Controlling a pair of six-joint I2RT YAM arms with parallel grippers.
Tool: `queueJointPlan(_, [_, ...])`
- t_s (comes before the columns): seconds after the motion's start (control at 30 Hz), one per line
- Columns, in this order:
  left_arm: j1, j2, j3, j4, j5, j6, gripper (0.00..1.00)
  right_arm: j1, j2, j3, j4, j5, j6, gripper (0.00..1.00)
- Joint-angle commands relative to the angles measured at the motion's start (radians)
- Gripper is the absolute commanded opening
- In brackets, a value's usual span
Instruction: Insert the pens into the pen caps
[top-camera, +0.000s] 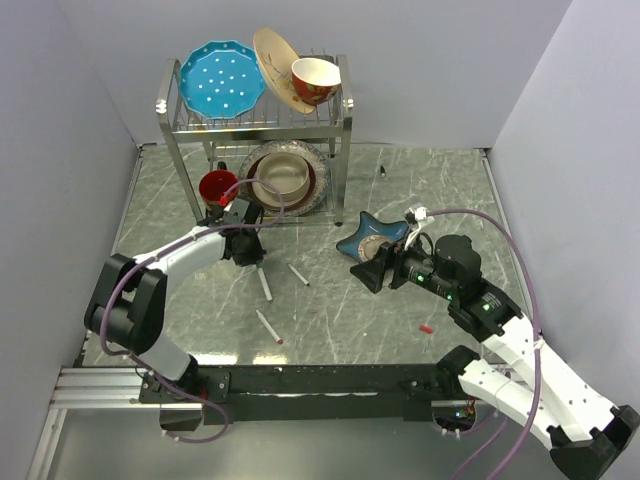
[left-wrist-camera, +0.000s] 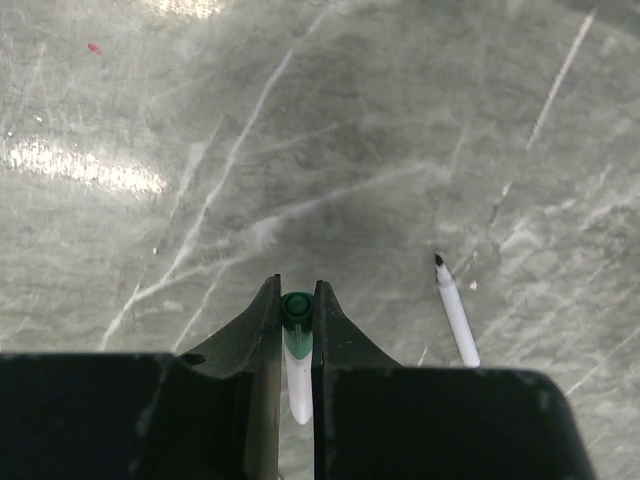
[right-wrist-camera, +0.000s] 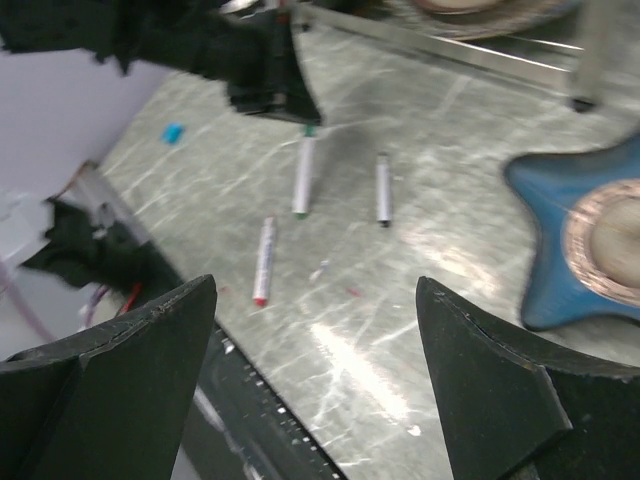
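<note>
Readable texts, labels, brands, numbers, signs: none is showing in any of the three views. The pens (top-camera: 268, 327) are appearing too small and blurred for any barrel print to be made out.
</note>
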Motion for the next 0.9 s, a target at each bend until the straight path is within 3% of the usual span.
queueJointPlan(0.0, [0.029,0.019,0.021,0.049,0.022,-0.022,0.13,0.001,0.009,0.027,-0.025,0.178,0.009,0.88])
queueJointPlan(0.03, [0.034,0.025,0.019,0.055,0.034,-0.025,0.2,0.001,0.012,0.029,-0.031,0.192,0.011,0.87])
queueJointPlan(0.1, [0.045,0.038,0.019,0.056,0.039,-0.044,0.25,0.001,0.021,0.027,-0.034,0.229,0.023,0.87])
queueJointPlan(0.43, [0.06,0.005,-0.01,0.056,-0.003,-0.068,0.28,-0.001,0.046,0.027,-0.036,0.285,0.025,0.86])
queueJointPlan(0.67, [0.06,-0.186,-0.077,0.0,-0.044,-0.167,0.44,0.001,0.05,0.018,-0.039,0.272,0.02,0.83])
queueJointPlan(0.87, [0.051,-0.31,-0.194,-0.086,0.066,-0.33,0.38,-0.001,0.046,0.0,-0.022,0.272,0.039,0.81])
